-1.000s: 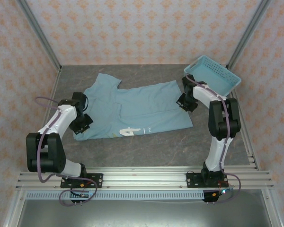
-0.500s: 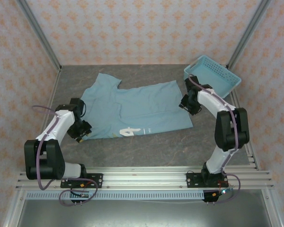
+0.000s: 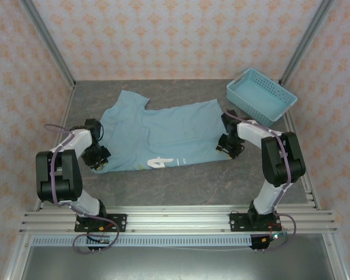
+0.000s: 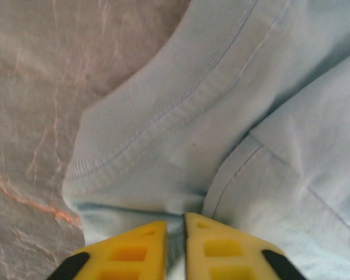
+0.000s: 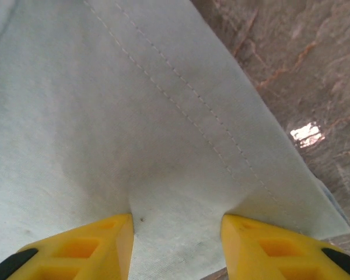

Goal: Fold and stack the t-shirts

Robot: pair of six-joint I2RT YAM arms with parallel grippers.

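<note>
1. Flatly, the light blue t-shirt (image 3: 169,131) lies spread on the grey marbled table (image 3: 181,181), between the two arms, with its collar end toward the left arm and its bottom hem toward the right arm
2. A patch of white lettering (image 3: 160,161) shows near the shirt's near edge
3. The light blue perforated basket (image 3: 261,96) sits at the far right corner of the table, apart from the shirt
4. The left gripper (image 3: 99,160) is down at the shirt's near left corner, by the sleeve
5. In the left wrist view its yellow fingers (image 4: 134,254) are almost pressed together, with the blue cloth below showing through the narrow slit between them; a stitched sleeve hem curves just ahead of them
6. The right gripper (image 3: 224,146) sits at the shirt's near right corner, on the bottom hem
7. In the right wrist view its fingers (image 5: 87,251) are spread well apart, tips resting on the cloth, which puckers a little between them; the double-stitched hem runs diagonally ahead, with bare table beyond it
</note>
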